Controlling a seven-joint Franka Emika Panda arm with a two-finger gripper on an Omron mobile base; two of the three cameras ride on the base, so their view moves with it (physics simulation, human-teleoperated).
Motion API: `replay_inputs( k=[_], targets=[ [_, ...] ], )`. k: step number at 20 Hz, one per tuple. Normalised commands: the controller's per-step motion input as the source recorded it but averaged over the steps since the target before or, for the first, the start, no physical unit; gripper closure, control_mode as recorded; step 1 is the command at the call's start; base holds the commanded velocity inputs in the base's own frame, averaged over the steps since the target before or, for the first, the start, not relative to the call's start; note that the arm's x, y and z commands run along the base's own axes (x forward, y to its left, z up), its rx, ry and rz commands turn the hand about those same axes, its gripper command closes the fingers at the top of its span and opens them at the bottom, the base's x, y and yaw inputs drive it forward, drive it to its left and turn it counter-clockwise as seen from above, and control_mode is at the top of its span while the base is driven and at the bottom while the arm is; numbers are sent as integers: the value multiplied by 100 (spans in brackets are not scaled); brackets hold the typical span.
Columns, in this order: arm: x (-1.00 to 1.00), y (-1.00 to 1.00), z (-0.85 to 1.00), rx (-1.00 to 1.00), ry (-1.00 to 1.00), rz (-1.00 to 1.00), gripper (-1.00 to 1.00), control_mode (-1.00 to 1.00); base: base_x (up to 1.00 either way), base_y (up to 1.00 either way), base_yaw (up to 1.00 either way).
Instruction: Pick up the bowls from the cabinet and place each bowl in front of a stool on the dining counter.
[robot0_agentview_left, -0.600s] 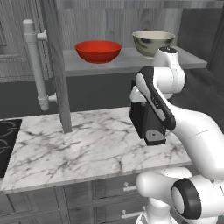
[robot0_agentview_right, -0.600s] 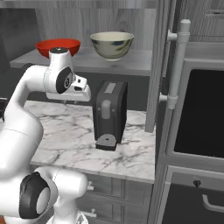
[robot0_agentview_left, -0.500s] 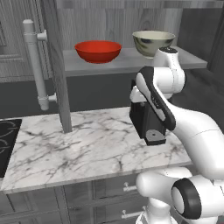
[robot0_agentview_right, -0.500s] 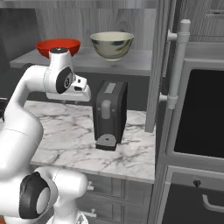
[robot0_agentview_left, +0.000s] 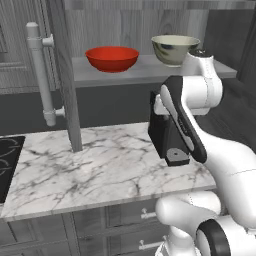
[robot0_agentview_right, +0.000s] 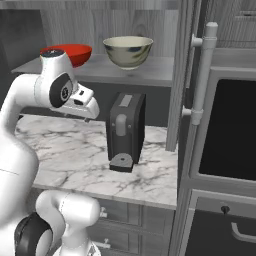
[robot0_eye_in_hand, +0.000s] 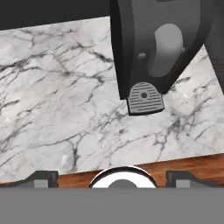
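Bowls (robot0_agentview_left: 112, 58) on cabinet shelf (robot0_agentview_left: 145, 74); hand (robot0_eye_in_hand: 111, 177) open, lower, over worktop (robot0_eye_in_hand: 57, 100).

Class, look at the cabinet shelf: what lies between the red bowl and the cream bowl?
Nothing: in the left base view, bare grey shelf separates the red bowl from the cream bowl.

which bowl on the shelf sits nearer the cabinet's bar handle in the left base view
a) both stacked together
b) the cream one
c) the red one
c: the red bowl sits left on the shelf, closer to the bar handle; the cream bowl stands apart, farther right.
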Motion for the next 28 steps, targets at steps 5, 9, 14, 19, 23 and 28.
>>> replay_inputs(
  k=[5, 9, 14, 19, 23, 28],
  targets=[
    [-77, 0, 45, 0, -28, -31, -100, -100, 0, 0, 0],
    [-69, -15, 46, 10, -29, -25, -100, -100, 0, 0, 0],
    [-41, -41, 43, 22, -21, -23, -100, -100, 0, 0, 0],
    [-3, -45, 25, 22, -18, -27, -100, -100, 0, 0, 0],
    [0, -33, 37, 25, -22, -23, -100, -100, 0, 0, 0],
    [0, 0, 57, 18, -29, -14, -100, -100, 0, 0, 0]
  ],
)
